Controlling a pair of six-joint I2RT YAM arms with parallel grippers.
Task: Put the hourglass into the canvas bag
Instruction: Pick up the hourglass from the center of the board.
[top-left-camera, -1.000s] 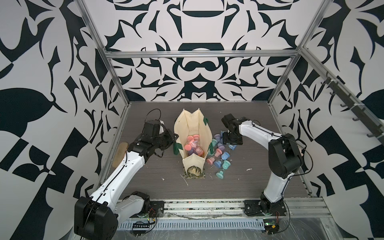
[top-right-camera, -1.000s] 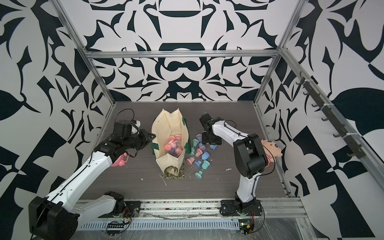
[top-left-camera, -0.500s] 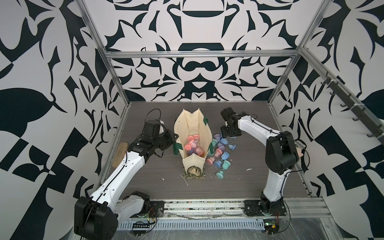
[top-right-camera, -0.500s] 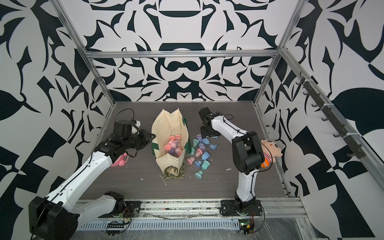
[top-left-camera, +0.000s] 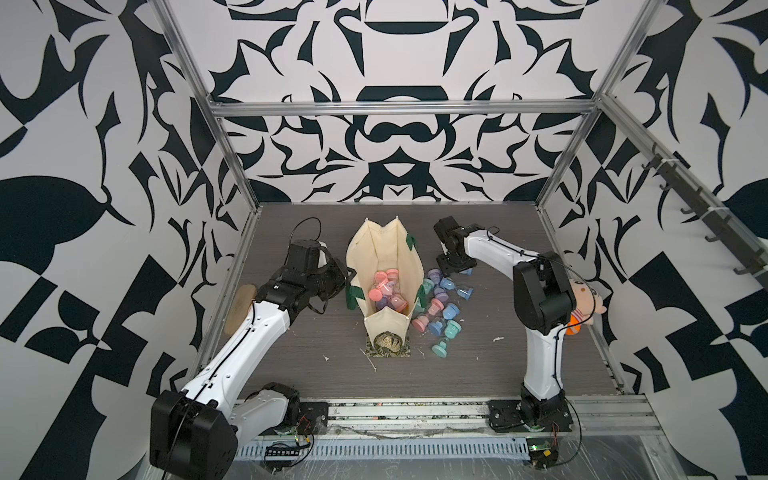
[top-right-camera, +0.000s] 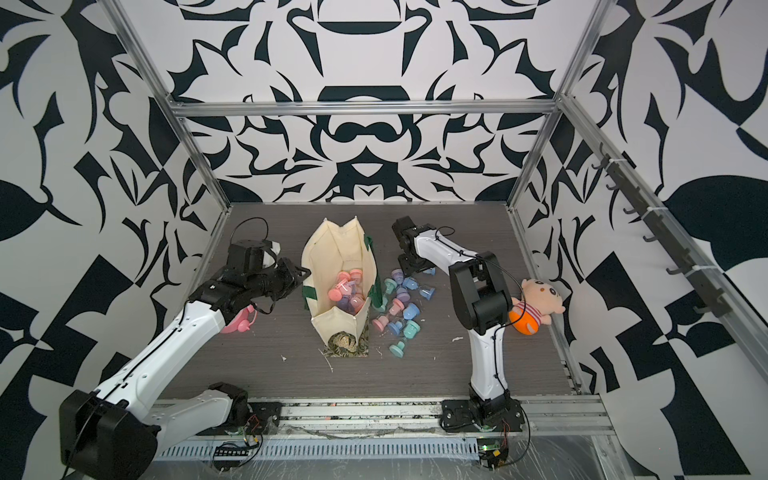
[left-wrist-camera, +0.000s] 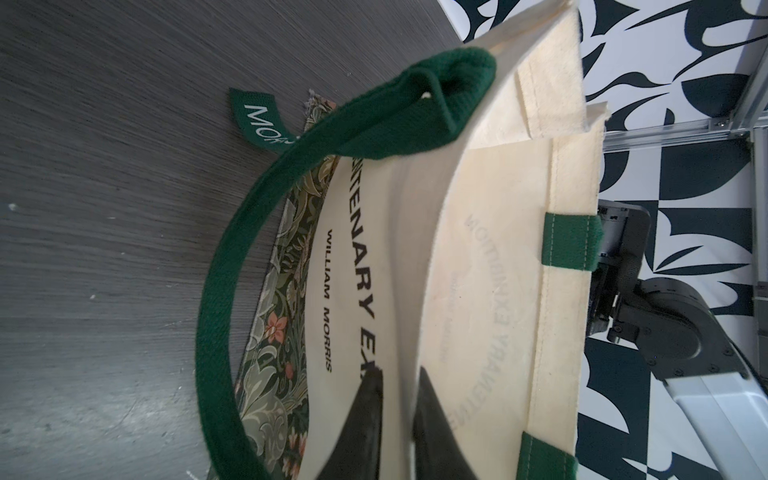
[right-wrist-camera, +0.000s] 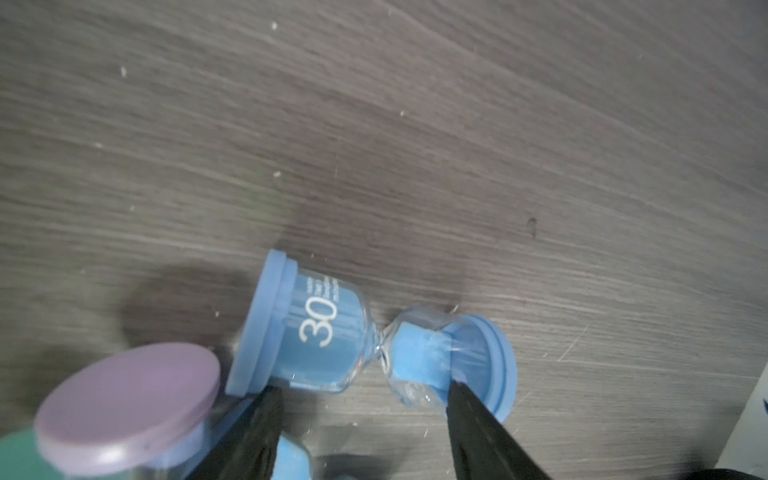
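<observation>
The cream canvas bag (top-left-camera: 380, 245) (top-right-camera: 336, 245) stands open mid-table with several pastel hourglasses (top-left-camera: 384, 289) inside. My left gripper (top-left-camera: 345, 279) (left-wrist-camera: 399, 374) is shut on the bag's near side wall, with fabric pinched between the black fingers (left-wrist-camera: 370, 411). More hourglasses (top-left-camera: 440, 307) lie loose to the right of the bag. My right gripper (top-left-camera: 455, 266) (right-wrist-camera: 361, 388) hangs open low over the pile's far end. A blue hourglass (right-wrist-camera: 320, 332) marked 30 lies on its side just beyond the right gripper's fingertips, which stand at its two bulbs.
A purple hourglass cap (right-wrist-camera: 124, 399) crowds one right finger. A plush doll (top-right-camera: 536, 303) lies at the right wall behind the right arm. A pink object (top-right-camera: 239, 322) sits under the left arm, and a tan disc (top-left-camera: 239, 307) leans at the left wall. Bits of debris dot the table.
My right gripper has shifted a little back and left to the pile's far end, and its elbow swung inward. The left arm and the bag have not moved.
</observation>
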